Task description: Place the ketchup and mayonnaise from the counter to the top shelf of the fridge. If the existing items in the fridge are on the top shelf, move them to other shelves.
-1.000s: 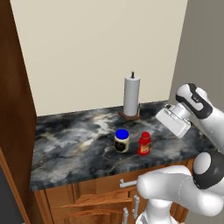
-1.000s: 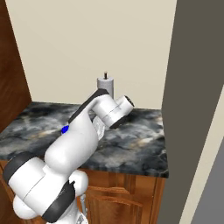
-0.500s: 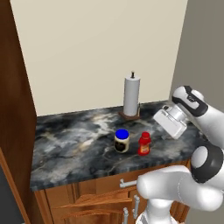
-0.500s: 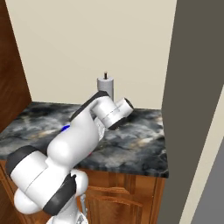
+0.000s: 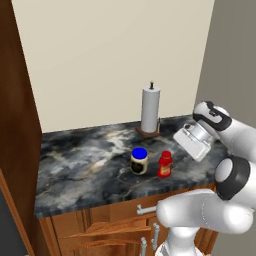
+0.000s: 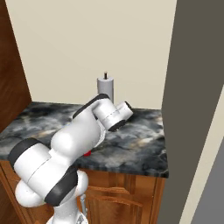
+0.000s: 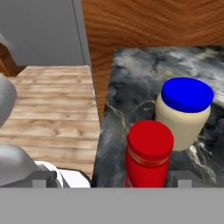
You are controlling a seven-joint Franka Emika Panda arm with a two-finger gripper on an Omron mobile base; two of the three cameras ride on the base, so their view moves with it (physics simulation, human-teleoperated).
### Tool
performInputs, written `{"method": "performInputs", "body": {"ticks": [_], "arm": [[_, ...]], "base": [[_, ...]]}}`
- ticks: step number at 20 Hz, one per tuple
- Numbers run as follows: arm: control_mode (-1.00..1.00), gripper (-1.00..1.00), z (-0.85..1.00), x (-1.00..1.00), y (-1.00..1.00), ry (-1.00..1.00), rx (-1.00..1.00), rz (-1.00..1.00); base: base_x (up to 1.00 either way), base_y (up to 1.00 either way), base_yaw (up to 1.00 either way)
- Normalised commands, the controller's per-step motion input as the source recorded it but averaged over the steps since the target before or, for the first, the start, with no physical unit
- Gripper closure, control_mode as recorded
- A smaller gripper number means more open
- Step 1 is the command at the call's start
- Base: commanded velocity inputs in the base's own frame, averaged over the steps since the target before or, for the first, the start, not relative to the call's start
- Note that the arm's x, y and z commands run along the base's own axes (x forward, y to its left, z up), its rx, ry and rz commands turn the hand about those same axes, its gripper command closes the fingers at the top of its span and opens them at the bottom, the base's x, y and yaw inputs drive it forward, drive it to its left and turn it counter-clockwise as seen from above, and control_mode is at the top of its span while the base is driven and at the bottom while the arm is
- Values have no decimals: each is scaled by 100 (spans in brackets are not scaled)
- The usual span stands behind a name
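1. The hand [image 5: 192, 141] has come a little lower and closer to the bottles than it was a second ago, while its fingers have stayed spread as wide as they go, with nothing between them. It hangs above the right part of the worktop [image 5: 85, 165], near the red bottle.

2. In the hand view the ketchup bottle [image 7: 148, 153] now stands right in front of the hand, its red cap between the two finger tips at the bottom edge. I judge this as lining up for a first grasp on the ketchup; nothing is lifted yet, so the task is at its start.

3. The ketchup bottle [image 5: 165, 164] stands upright on the worktop towards its front edge. Count: one.

4. The mayonnaise jar [image 5: 139, 161], pale with a blue lid, stands upright just beside the ketchup, apart from it as far as I can tell. In the hand view the mayonnaise jar [image 7: 183, 113] lies just behind the ketchup. Count: one.

5. Farther back, by the wall, stands one paper towel roll [image 5: 150, 109] on its holder, well apart from the two bottles.

6. The grey fridge stands past the wooden panel at the left end of the worktop; its shelves are hidden, so what is inside I cannot tell.
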Motion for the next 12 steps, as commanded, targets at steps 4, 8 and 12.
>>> {"method": "performInputs", "body": {"ticks": [4, 8, 12], "arm": [[-100, -100, -21, 9, 6, 0, 0, 0], [-100, -100, -16, 28, 9, 0, 0, 0], [-100, -100, -10, 32, 0, 0, 0, 0]], "base": [[0, 0, 0], [0, 0, 0], [0, 0, 0]]}}
